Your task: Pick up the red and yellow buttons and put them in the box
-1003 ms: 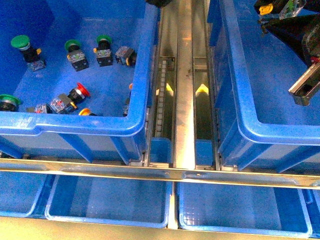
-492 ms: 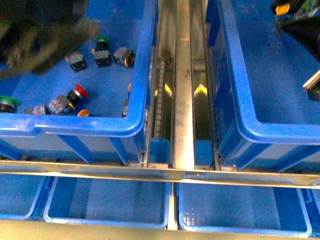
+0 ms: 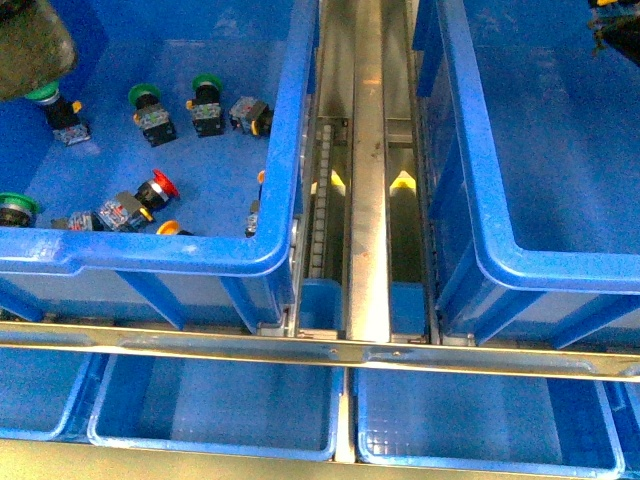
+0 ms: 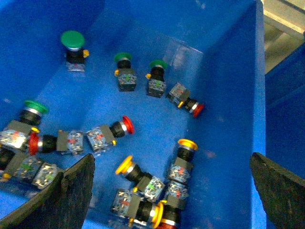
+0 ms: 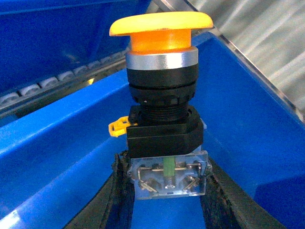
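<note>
The right pincer [image 5: 164, 191] is clamped on a yellow button [image 5: 162, 95], its two dark fingers [image 5: 119, 191] pressing either side of the clear terminal block at the button's base. The yellow mushroom cap points away from the wrist, above a silver ring and a black body with a small yellow tab. Blue crate wall lies behind it. In the front view only a dark sliver of this arm with a speck of yellow [image 3: 612, 5] shows at the far right corner of the box [image 3: 480, 250], the large blue crate on the right, whose visible floor is bare.

The left pincer [image 4: 171, 191] hangs with its two dark fingers [image 4: 71, 191] spread wide apart over the left crate [image 3: 300, 120], holding nothing. Below it lie many switches: green-capped switches [image 4: 72, 40] toward the far wall, a red button [image 4: 119, 128] on its side near the middle, another red button [image 4: 190, 106] by the right wall, and yellow buttons [image 4: 183, 157] heaped with others at the near wall. In the front view the left arm is a dark blur [image 3: 30, 45] at the crate's far left corner.

A metal rail [image 3: 368, 170] runs between the two crates; shallow blue trays [image 3: 215, 405] sit along the near edge. No writing is readable.
</note>
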`<move>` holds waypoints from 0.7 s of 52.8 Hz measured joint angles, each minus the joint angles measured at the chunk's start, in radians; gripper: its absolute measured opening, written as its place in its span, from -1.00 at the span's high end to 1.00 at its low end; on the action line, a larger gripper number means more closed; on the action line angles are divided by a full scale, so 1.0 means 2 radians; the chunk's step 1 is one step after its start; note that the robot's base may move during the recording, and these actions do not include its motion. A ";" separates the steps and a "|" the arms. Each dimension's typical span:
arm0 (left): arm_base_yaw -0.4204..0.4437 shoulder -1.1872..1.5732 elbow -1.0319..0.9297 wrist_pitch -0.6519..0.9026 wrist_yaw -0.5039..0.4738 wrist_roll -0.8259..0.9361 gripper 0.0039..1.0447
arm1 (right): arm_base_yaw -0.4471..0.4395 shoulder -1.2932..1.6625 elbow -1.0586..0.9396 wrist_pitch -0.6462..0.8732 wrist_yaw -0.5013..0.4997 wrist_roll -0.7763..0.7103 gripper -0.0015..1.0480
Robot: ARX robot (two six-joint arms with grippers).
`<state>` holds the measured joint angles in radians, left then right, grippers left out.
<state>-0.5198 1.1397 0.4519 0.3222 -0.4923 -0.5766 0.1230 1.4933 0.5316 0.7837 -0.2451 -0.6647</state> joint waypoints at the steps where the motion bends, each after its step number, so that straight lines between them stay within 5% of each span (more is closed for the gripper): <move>1: -0.003 -0.004 -0.003 -0.002 -0.004 0.000 -0.86 | -0.001 -0.002 0.000 -0.001 0.001 0.004 0.40; 11: -0.048 -0.055 -0.076 -0.036 -0.052 -0.013 -0.86 | -0.005 -0.028 -0.005 -0.012 0.017 0.041 0.40; 22: -0.028 -0.095 -0.132 -0.058 -0.081 -0.043 -0.86 | -0.006 -0.060 -0.010 -0.033 0.048 0.106 0.40; 26: 0.002 -0.059 -0.197 0.157 -0.010 0.057 -0.57 | -0.003 -0.061 -0.012 -0.037 0.055 0.115 0.40; 30: 0.033 -0.075 -0.219 0.278 0.033 0.168 -0.30 | -0.001 -0.061 -0.013 -0.041 0.058 0.120 0.40; 37: 0.083 -0.188 -0.220 0.231 0.077 0.253 0.18 | 0.001 -0.061 -0.015 -0.049 0.066 0.131 0.40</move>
<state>-0.3538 0.7631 0.0113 0.7849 -0.3374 -0.0715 0.1257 1.3716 0.5014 0.6849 -0.1131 -0.4030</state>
